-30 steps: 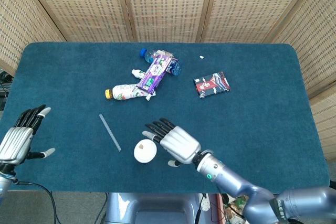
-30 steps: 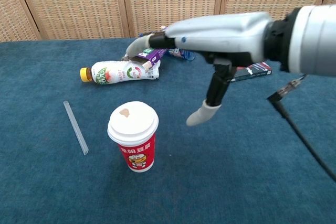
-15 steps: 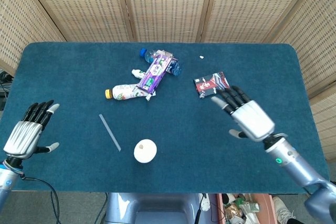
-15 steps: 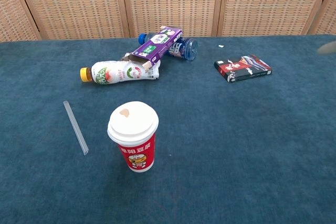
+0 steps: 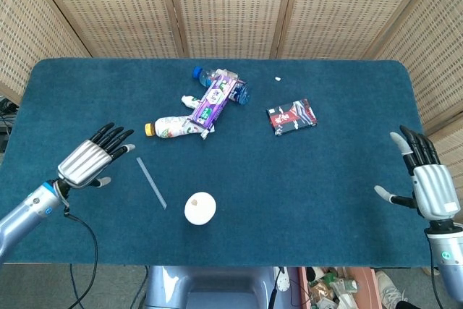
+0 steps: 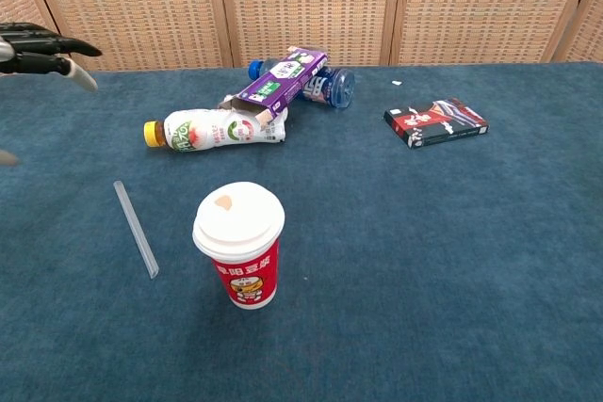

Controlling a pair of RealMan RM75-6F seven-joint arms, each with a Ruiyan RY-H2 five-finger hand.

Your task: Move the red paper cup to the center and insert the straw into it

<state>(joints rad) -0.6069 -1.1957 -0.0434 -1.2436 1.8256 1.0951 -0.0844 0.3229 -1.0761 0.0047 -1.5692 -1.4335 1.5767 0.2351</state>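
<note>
The red paper cup [image 6: 238, 245] with a white lid [image 5: 200, 208] stands upright near the table's front, a little left of the middle. A clear straw [image 5: 151, 182] [image 6: 136, 229] lies flat on the cloth just left of the cup. My left hand [image 5: 90, 159] hovers left of the straw, fingers spread and holding nothing; in the chest view only its dark fingertips [image 6: 42, 44] show at the top left. My right hand [image 5: 425, 179] is out at the table's right edge, fingers spread, nothing in it.
A white drink bottle [image 5: 173, 127] lies on its side behind the straw. A purple carton [image 5: 215, 100] rests across a blue-capped bottle [image 5: 202, 74]. A dark red packet [image 5: 291, 116] lies right of centre. The blue table [image 5: 340, 200] ends close in front of the cup.
My right hand pulled away from beside the cup and swung out to the table's right edge. My left hand came in from the far left toward the straw.
</note>
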